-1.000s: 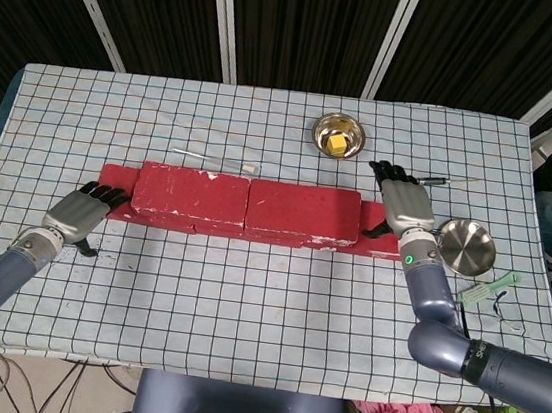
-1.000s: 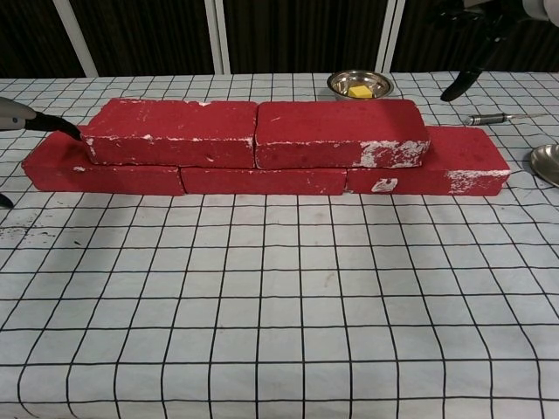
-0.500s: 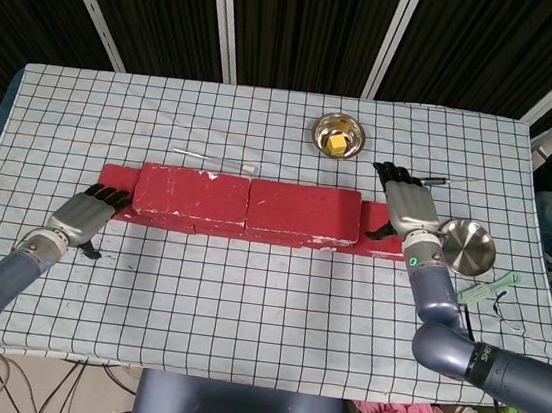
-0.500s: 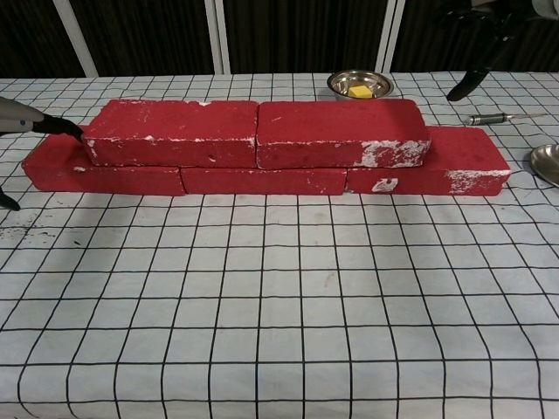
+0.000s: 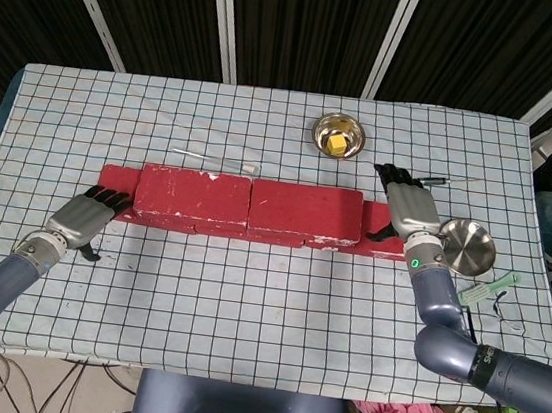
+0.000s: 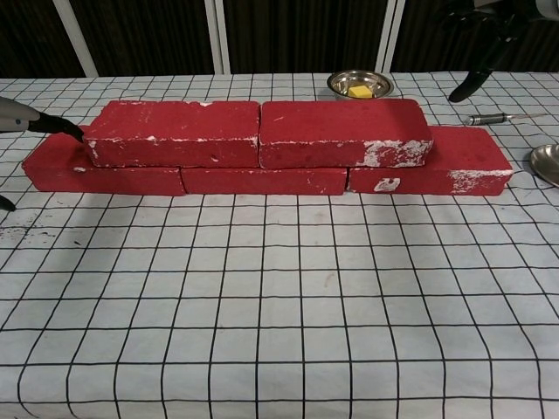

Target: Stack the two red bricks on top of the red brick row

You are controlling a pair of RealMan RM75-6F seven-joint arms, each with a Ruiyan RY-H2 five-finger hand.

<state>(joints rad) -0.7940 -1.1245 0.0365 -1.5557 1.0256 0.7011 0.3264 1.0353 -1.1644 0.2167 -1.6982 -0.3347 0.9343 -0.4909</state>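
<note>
Two red bricks lie end to end on the red brick row (image 5: 376, 226) (image 6: 262, 181): the left top brick (image 5: 192, 195) (image 6: 175, 132) and the right top brick (image 5: 306, 209) (image 6: 345, 131). The lower row sticks out at both ends. My left hand (image 5: 84, 215) (image 6: 35, 121) is flat and open at the row's left end, its fingertips close to the left top brick; contact cannot be judged. My right hand (image 5: 411, 216) (image 6: 483, 54) is open with fingers straight, above the row's right end, holding nothing.
A steel bowl (image 5: 336, 133) (image 6: 360, 85) with a yellow piece stands behind the bricks. An empty steel bowl (image 5: 464, 246) (image 6: 548, 164) is at the right. A thin tube (image 5: 216, 161) lies behind the row, a pen-like tool (image 5: 442, 180) (image 6: 500, 117) and a green tool (image 5: 488, 287) are at the right.
The two top bricks have shifted slightly to the right on the row. My left hand has drawn back a little toward the near left. My right hand has edged right.
</note>
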